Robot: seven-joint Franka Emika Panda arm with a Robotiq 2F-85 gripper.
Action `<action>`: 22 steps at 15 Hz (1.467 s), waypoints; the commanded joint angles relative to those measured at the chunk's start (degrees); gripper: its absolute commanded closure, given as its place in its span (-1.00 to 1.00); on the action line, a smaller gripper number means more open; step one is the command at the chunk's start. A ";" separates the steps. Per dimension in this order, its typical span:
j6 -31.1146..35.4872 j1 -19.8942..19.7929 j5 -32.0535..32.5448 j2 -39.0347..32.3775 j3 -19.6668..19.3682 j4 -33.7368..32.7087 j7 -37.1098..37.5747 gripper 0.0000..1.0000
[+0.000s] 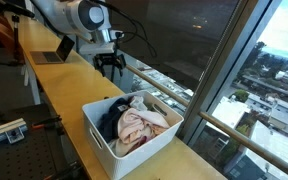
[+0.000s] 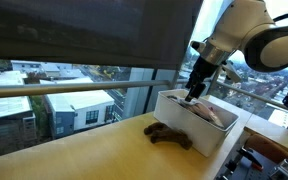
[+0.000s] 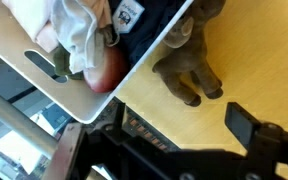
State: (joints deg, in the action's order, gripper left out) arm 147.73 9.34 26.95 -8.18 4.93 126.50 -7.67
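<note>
My gripper (image 1: 109,67) hangs open and empty above the wooden counter, just beyond the far end of a white bin (image 1: 99,140). In the wrist view the two fingers (image 3: 178,120) stand wide apart with bare counter between them. A brown stuffed toy animal lies on the counter right beside the bin (image 3: 44,75), a little ahead of the fingers. It also shows in an exterior view (image 2: 169,134), below and to the side of the gripper (image 2: 194,95). The bin holds pink, white and dark clothes (image 1: 134,122).
The counter (image 1: 64,85) is long and narrow and runs along a large window with a metal rail (image 1: 169,85). A laptop (image 1: 52,55) sits at its far end behind the arm. The bin (image 2: 189,120) takes up most of the counter's width.
</note>
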 commanded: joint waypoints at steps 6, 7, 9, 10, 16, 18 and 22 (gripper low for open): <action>2.21 3.36 5.70 -6.21 0.19 -0.33 5.30 -1.00; 2.41 3.54 5.78 -7.02 0.05 -0.62 5.31 -1.00; 2.87 3.77 5.74 -8.54 -0.24 -1.18 5.24 -1.00; 3.00 3.82 5.73 -9.44 -0.40 -1.61 5.19 -1.00; 4.31 3.95 5.19 -14.15 -1.46 -3.44 4.92 -1.00; 4.98 4.26 5.32 -15.92 -1.95 -4.03 4.96 -1.00; 6.67 4.57 4.89 -20.95 -2.87 -6.86 4.55 -1.00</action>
State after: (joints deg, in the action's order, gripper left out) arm 152.96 12.67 31.07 -25.18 3.75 122.73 -3.71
